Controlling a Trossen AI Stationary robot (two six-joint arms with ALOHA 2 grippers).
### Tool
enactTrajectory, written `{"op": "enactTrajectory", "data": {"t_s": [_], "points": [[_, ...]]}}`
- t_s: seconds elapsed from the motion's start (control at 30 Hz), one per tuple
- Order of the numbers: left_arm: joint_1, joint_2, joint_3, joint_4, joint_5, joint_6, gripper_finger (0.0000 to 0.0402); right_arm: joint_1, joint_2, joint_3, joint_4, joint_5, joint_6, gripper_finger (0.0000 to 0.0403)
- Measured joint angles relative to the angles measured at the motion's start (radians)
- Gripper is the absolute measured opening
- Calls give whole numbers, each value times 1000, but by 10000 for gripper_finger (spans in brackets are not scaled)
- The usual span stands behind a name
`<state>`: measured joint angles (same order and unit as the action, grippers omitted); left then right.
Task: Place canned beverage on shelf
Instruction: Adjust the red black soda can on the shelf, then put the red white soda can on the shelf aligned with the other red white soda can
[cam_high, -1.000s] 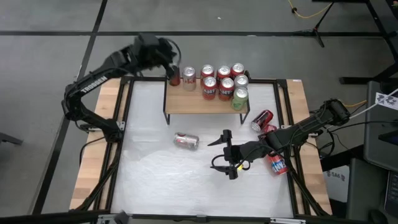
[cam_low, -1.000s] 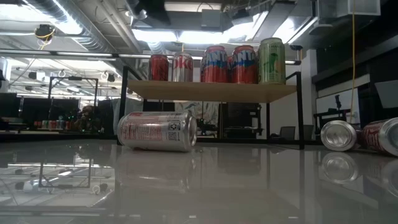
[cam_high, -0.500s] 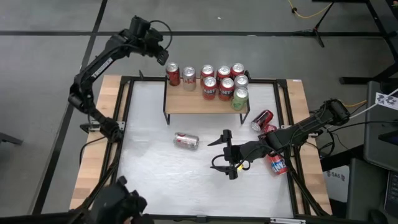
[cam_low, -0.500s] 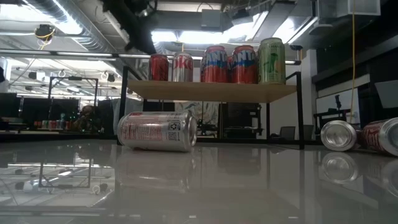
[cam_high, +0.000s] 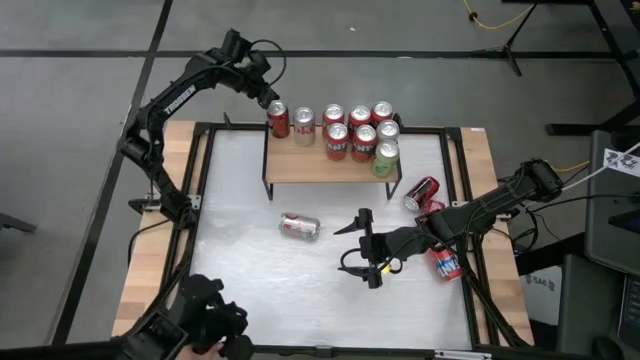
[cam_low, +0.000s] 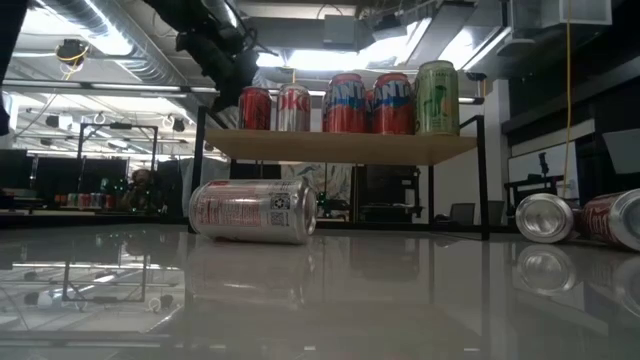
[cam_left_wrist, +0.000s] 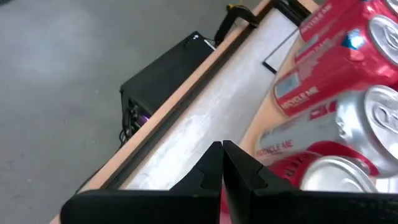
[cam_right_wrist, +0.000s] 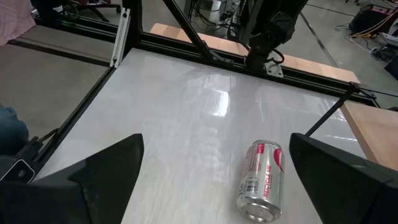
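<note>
Here's the shelf (cam_high: 330, 165), a low stand with a light-wood plank top on thin black legs, sitting toward twelve o'clock on the white table (cam_high: 250, 290). It's carrying a good load: a red can (cam_high: 278, 120) at its far left corner, a silver can (cam_high: 304, 126) just beside it, then a cluster of red cans (cam_high: 350, 130) packed touching one another, and a green can (cam_high: 386, 158) at the front right end. All of them stand upright. From table height the row lines up neatly along the plank, green can tallest-looking at the right.

One more silver can with red print (cam_high: 300, 226) lies on its side on the table, in front of the shelf, at about six o'clock from the shelf's left half. Over at the right edge three more red cans (cam_high: 422, 192) lie tipped over, near the right arm.

The right gripper (cam_high: 362, 245) is held high over the table with its fingers spread wide, holding nothing. The fallen silver can sits at roughly ten o'clock from it, near but apart; in the right wrist view that can (cam_right_wrist: 261, 180) lies between the two dark fingers, farther out.

The left gripper (cam_high: 268, 100) hangs just beyond the shelf's far left corner, at about eleven o'clock from the red corner can, fingers pressed together on nothing. Its wrist view shows the closed fingertips (cam_left_wrist: 222, 171) with the can tops right alongside.
</note>
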<state>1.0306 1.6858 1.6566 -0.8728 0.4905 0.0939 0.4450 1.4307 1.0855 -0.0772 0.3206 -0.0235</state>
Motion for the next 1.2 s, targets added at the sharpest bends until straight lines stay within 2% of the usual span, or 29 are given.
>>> {"op": "enactTrajectory", "data": {"t_s": [0.33,0.73,1.0,1.2], "points": [[-1,-2,0,-144,15,71,0,0,0,0,0,0,0,392],[-30,-2,0,-148,54,94,0,0,0,0,0,0,0,392],[-31,-7,0,-148,-44,94,0,0,0,0,-1,0,0,392],[-32,-70,0,-152,-122,94,0,0,0,0,0,0,0,392]]}}
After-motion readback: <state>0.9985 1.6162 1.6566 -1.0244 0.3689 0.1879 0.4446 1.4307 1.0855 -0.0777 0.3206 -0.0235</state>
